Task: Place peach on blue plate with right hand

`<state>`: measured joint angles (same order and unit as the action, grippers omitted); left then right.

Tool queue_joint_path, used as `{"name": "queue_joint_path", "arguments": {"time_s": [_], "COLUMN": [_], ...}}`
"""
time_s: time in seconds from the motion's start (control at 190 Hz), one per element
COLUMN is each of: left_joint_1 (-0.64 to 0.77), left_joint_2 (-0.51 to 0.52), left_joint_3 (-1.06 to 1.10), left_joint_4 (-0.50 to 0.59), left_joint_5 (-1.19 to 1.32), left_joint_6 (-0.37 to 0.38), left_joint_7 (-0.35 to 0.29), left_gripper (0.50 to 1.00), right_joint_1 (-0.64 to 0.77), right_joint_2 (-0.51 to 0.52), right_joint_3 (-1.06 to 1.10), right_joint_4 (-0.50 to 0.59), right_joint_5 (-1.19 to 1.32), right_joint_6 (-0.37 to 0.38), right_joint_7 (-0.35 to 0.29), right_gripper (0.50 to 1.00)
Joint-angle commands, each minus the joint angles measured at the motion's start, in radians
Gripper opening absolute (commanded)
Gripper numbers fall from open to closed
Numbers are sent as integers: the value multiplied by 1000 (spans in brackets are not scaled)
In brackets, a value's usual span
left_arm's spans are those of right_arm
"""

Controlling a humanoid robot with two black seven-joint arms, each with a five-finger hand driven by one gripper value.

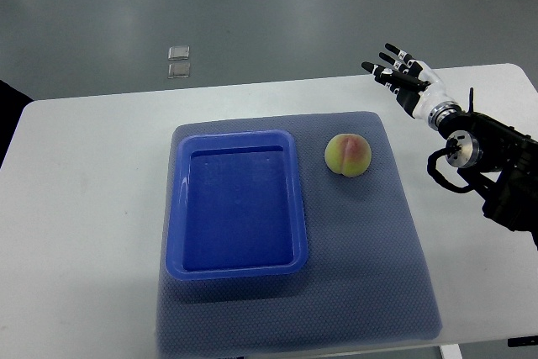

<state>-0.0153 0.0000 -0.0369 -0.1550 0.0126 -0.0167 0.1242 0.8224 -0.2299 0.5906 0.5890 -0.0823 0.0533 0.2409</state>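
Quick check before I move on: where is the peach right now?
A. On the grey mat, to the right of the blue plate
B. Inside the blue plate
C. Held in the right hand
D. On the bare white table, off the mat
A. The peach sits on the grey mat just right of the empty blue plate, while the right hand is off to the upper right with fingers spread, holding nothing.

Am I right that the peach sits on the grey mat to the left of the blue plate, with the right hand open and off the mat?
Not quite. In the top view the peach sits on the grey mat to the right of the blue plate, not the left. The rest holds: the right hand is open and off the mat, holding nothing.
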Motion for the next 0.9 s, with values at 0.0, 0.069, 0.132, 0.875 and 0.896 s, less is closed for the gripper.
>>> {"name": "queue_joint_path", "arguments": {"time_s": [0.0, 0.069, 0.132, 0.875, 0.896], "left_joint_1": [0, 0, 0, 1, 1], "left_joint_2": [0, 0, 0, 0, 0], "left_joint_3": [0, 0, 0, 0, 0], "left_joint_4": [0, 0, 0, 0, 2], "left_joint_5": [0, 0, 0, 0, 0], "left_joint_6": [0, 0, 0, 0, 0], "left_joint_7": [0, 0, 0, 0, 0], "left_gripper": [1000, 1000, 1000, 1000, 1000], "right_joint_1": [0, 0, 1, 75, 84], "right_joint_2": [-2, -3, -3, -117, -127], "right_joint_3": [1, 0, 0, -23, -31], "right_joint_4": [0, 0, 2, 52, 60], "right_joint_5": [-17, -19, -20, -583, -608], "right_joint_6": [10, 13, 16, 345, 361], "right_joint_7": [0, 0, 0, 0, 0], "right_gripper": [928, 928, 928, 926, 926]}}
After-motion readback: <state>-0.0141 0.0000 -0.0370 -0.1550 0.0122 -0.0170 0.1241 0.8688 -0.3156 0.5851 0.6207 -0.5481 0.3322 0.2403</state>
